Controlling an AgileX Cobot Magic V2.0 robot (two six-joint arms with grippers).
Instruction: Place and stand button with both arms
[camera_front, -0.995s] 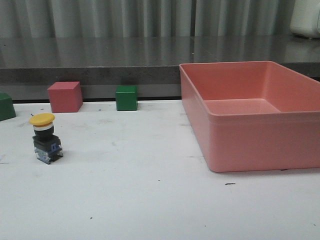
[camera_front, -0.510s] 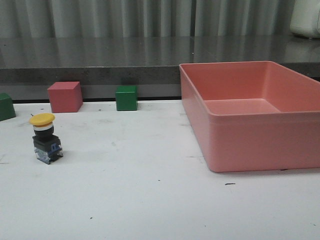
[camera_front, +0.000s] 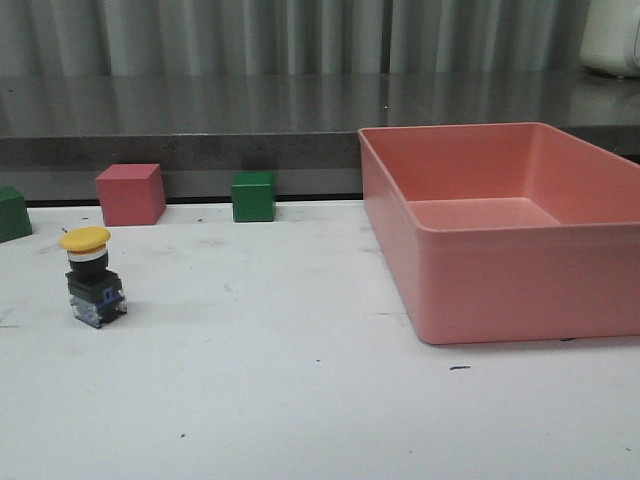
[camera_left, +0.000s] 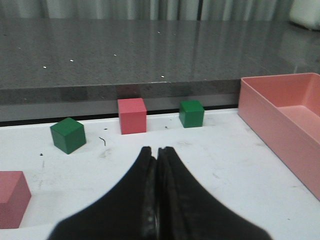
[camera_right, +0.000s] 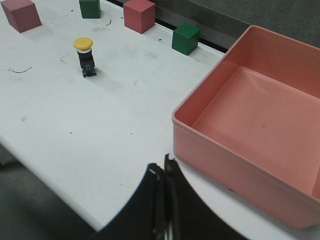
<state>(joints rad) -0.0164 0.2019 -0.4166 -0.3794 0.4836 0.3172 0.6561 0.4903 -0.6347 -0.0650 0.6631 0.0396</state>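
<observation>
The button (camera_front: 92, 276) stands upright on the white table at the left, yellow cap on top, black base with blue terminals below. It also shows in the right wrist view (camera_right: 85, 56), far from the fingers. It does not show in the left wrist view. My left gripper (camera_left: 157, 150) is shut and empty above the table. My right gripper (camera_right: 161, 164) is shut and empty near the table's front edge, beside the pink bin (camera_right: 210, 145). Neither arm shows in the front view.
A large pink bin (camera_front: 480, 290) stands at the right. A pink cube (camera_front: 130, 193) and green cubes (camera_front: 253, 196) (camera_front: 12, 212) sit along the back edge. Another pink cube (camera_left: 11, 197) lies at the left. A dark counter runs behind.
</observation>
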